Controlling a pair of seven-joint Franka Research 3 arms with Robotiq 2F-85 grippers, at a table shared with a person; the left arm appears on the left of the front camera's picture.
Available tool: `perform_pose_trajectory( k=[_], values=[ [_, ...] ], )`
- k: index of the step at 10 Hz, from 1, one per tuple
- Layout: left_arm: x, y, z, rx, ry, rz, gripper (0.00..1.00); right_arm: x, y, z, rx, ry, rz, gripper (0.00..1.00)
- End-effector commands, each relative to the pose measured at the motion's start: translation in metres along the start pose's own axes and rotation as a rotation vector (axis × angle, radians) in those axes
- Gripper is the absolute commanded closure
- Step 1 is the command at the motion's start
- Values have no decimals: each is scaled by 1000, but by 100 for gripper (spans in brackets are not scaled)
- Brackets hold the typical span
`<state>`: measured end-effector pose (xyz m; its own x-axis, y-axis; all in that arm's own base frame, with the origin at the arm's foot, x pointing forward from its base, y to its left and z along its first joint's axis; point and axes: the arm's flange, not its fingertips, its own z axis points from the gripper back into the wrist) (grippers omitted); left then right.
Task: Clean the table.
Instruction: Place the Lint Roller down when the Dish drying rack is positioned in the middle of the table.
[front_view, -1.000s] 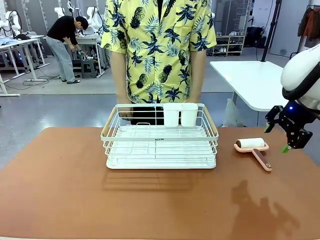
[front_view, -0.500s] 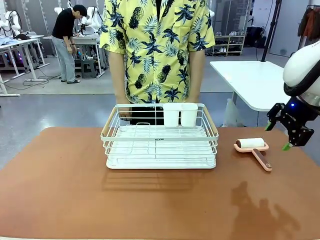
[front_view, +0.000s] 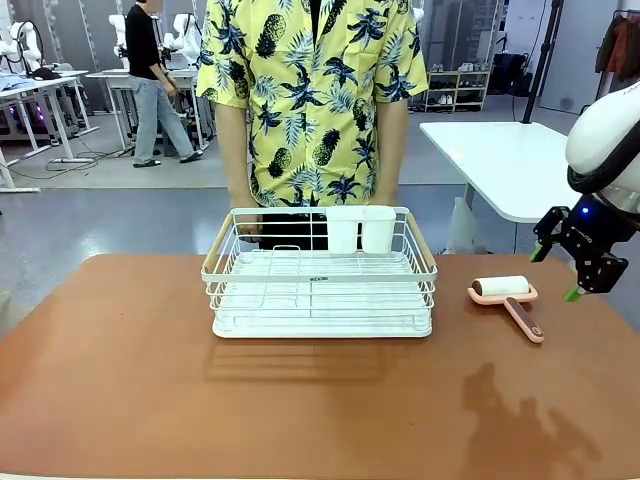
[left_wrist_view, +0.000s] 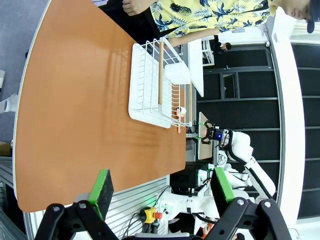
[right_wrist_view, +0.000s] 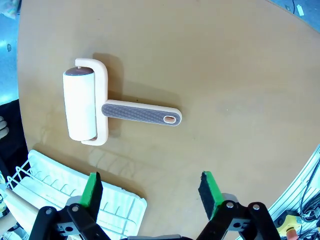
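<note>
Right across the room stretches the table (front_view: 120, 380), its near edge cut off, bearing a white wire rack (front_view: 320, 275) and a lint roller (front_view: 508, 297). Above the roller hangs the right gripper (front_view: 558, 273), jaws spread and empty; the left gripper (left_wrist_view: 162, 192) gapes too, clear of the tabletop. Behind the rack the person's hands are mostly hidden.

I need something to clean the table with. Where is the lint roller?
In the front view, the lint roller lies flat on the table, on the robot's right, just right of the white wire rack.
</note>
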<state>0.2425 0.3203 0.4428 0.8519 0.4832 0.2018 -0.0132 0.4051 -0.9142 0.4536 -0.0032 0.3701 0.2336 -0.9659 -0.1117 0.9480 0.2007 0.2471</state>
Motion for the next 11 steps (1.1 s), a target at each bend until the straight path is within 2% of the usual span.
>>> perform_pose_trajectory(
  k=[1, 11],
  values=[
    [2, 1, 4, -25, -5, -20, 0, -2, -1, -2, 5, -3, 8, 0],
    [2, 1, 4, -25, -5, -20, 0, -2, -1, -2, 5, -3, 8, 0]
  ],
)
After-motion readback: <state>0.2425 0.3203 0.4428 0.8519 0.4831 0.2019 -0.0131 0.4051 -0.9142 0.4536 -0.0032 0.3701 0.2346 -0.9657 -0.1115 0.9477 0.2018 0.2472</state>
